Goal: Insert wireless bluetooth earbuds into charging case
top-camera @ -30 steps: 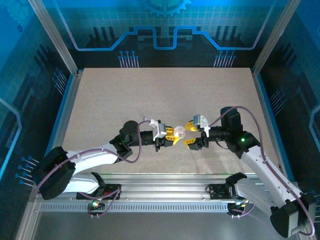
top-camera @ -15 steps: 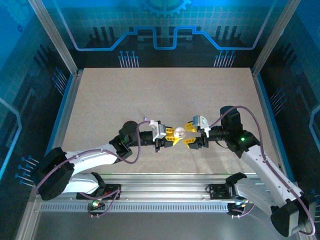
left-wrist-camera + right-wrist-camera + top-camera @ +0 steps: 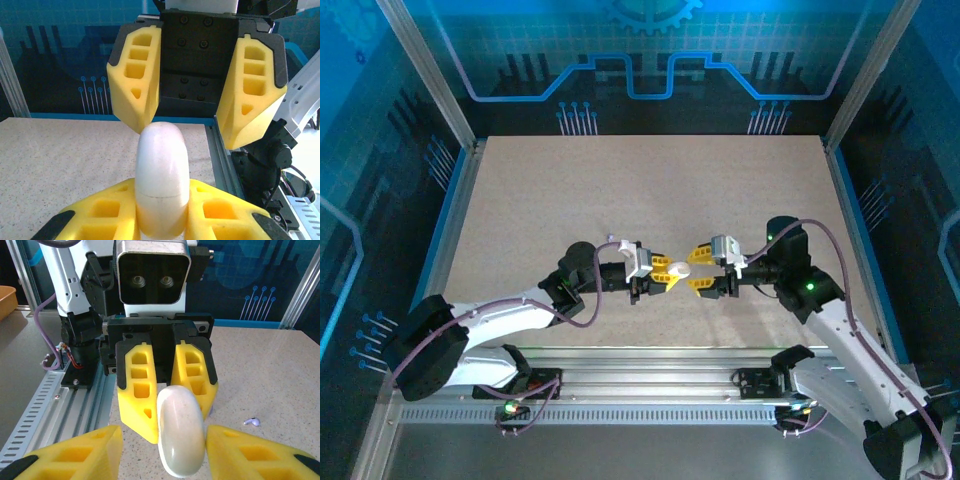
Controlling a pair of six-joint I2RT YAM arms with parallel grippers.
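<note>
- One lavender earbud [image 3: 252, 422] lay on the speckled table [image 3: 620, 190] in the right wrist view, off to the side of the grippers and well apart from the case.
- The charging case [image 3: 162, 185], a smooth white rounded shell with a thin seam across it, was up off the table and stood on edge between the two grippers.
- The left gripper [image 3: 162, 222] had its yellow jaws clamped on the lower part of the case, one on each flat side, and the case's rounded end stuck out past their tips.
- The right gripper [image 3: 192, 122] faced the left one head-on, its jaws apart, with the case's free end at the mouth of the gap.
- In the left wrist view, one right fingertip [image 3: 142, 120] sat just beside the top of the case; I cannot tell whether it touched.
- In the top view, both arms reached inward from the near edge and met tip to tip over the near middle of the table.
- A slotted metal rail [image 3: 70, 405] ran along the table's near edge below the left arm.
</note>
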